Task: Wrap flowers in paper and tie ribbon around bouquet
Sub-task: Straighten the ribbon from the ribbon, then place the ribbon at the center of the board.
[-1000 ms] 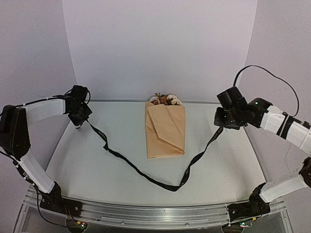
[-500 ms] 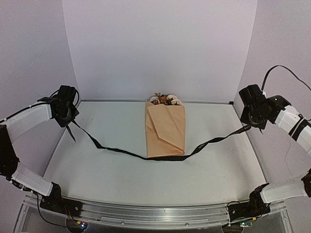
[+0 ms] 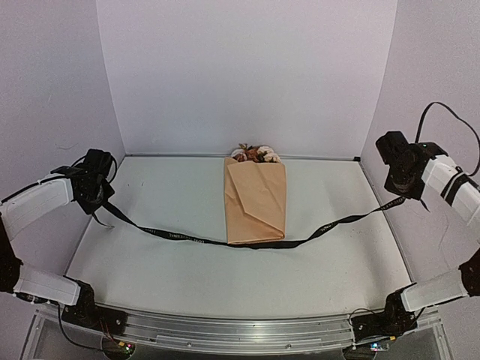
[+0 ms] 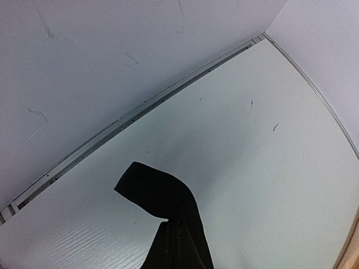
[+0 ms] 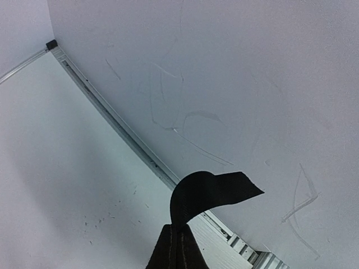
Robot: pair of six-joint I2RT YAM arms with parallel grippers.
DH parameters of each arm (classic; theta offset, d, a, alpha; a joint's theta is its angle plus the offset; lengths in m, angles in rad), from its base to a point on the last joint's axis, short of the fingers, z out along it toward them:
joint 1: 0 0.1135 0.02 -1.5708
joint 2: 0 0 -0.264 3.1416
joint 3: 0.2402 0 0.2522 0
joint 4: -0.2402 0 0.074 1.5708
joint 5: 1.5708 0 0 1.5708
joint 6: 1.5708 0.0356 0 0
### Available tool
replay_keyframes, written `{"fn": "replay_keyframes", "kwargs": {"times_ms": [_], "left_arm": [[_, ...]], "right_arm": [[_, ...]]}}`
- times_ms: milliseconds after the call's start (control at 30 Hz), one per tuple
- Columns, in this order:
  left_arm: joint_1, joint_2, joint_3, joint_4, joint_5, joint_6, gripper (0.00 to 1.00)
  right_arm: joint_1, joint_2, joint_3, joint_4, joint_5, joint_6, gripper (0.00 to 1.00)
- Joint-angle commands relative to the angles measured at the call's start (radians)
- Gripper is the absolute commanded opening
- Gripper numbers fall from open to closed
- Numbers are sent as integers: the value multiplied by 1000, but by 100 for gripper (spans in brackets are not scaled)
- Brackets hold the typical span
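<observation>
Near rail: aluminium rail (image 3: 240, 330) at the near edge, carrying both arm bases.
Worktop: white worktop (image 3: 165, 281); only the ribbon and the bouquet lie on it.
Left jaws: out at the left edge, raised off the worktop and closed on the ribbon; the left wrist view shows the left ribbon end (image 4: 160, 190) curling out past the pinch.
Right jaws: out at the right edge, raised, closed on the ribbon likewise; the right ribbon end (image 5: 213, 193) flaps free past the pinch.
Ribbon: the ribbon (image 3: 184, 238) is strung between the two sets of jaws in a shallow sag across the worktop. Its middle runs along the near end of the bouquet. Cannot tell whether it touches that end, lies beside it or is tucked under.
Bouquet: the bouquet (image 3: 256, 201) lies flat mid-worktop with its folded end towards the arms.
Paper: the paper (image 3: 262, 217) is folded shut around the stems, flaps overlapping on top.
Flowers: the flowers (image 3: 255, 154) show at the far end, near the back wall (image 3: 247, 75).
Progress: wrapping looks done; tying not yet.
Left to do: no loop round the paper and no knot, so the ribbon must go round, cross and be tied.
Count: arms 2; ribbons 1; bouquets 1; paper sheets 1; several blooms, too small to count.
</observation>
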Motion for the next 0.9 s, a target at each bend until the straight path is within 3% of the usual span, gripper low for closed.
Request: {"fn": "replay_keyframes", "kwargs": {"times_ms": [0,233,333,400,500,567,700,867], "left_arm": [[7,22,-22,-22,-91,-43,0],[15,102,-55,29,-70,-60,0],[17,121,-56,32,-69,-61,0],[20,125,-52,33,-60,-57,13],[20,112,-48,52,-32,-36,53],[21,95,-42,76,-4,-14,70],[21,81,1,118,85,49,84],[7,99,60,214,351,154,92]], "right_arm": [[-29,109,45,-26,37,34,0],[-77,269,74,-19,-1,49,1],[-87,312,95,-12,-32,47,13],[-90,329,101,-8,-58,48,19],[-89,325,98,14,-122,37,46],[-89,315,95,29,-166,24,61],[-87,264,55,85,-320,7,75],[-30,148,-94,218,-504,47,77]]}}
